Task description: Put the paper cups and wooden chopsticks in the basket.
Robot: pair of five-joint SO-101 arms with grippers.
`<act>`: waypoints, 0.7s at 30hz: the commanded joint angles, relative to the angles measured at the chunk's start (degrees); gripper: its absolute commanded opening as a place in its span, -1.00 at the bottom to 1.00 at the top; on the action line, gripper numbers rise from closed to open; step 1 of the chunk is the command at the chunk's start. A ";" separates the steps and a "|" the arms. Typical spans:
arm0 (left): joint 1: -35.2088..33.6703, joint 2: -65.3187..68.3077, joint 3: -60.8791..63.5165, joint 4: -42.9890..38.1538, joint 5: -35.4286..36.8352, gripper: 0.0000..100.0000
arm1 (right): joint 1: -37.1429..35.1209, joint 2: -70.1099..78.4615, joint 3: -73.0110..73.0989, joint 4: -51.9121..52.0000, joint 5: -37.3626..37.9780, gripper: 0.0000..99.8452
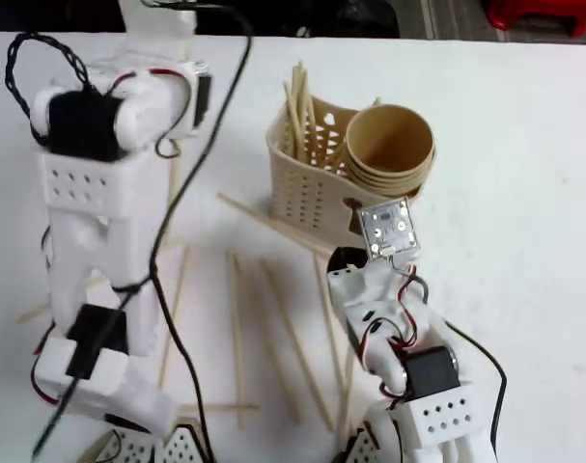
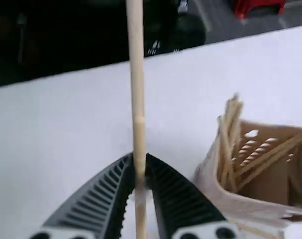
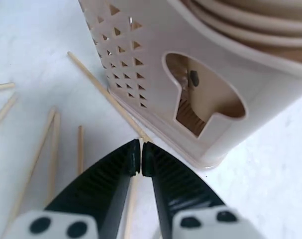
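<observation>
Past the table's centre, basket: the basket (image 1: 312,188) stands on the white table (image 1: 524,193), at about 12 o'clock from the right gripper (image 3: 141,149) and 3 o'clock from the left arm (image 1: 99,193).
Cups: the paper cups (image 1: 391,145) sit nested in the basket's 3 o'clock side and look tilted over its rim.
Sticks in place: a bundle of chopsticks (image 1: 298,106) stands in the basket's 10 o'clock corner.
Sticks left: loose chopsticks (image 1: 237,328) lie scattered from 6 to 8 o'clock of the basket.
Left gripper: the left gripper (image 2: 139,162) is clamped on one upright chopstick (image 2: 136,94), gripped low on its length.
Right gripper: its jaws are together, with the tips at the end of a slanting chopstick (image 3: 103,92) that rests along the basket's foot. I cannot tell whether that end is actually pinched.
Risk, held stick: with so much length above the grip, it could pivot in the jaws or catch the rim or the standing bundle, then fall outside.
Risk, basket: the right gripper is just beside the wall, so a forward nudge could slide or tip the basket and spill the cups.
Risk, slanting stick: dragging it could lever against the basket's foot.
Risk, cable: the black cable (image 1: 191,164) draped over the left arm could snag during a swing.
</observation>
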 commanded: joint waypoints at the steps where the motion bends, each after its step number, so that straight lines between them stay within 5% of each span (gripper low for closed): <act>1: 6.55 -0.75 -10.20 -5.45 2.73 -0.96 | 0.75 -0.84 -0.62 -0.04 0.62 -0.96; 11: 13.58 -0.48 -12.22 -21.45 5.63 -0.96 | 0.75 -0.84 -0.62 -0.04 0.62 -0.96; 21: 14.55 5.76 -12.31 -29.10 5.63 -0.96 | 0.75 -0.84 -0.62 -0.04 0.70 -0.96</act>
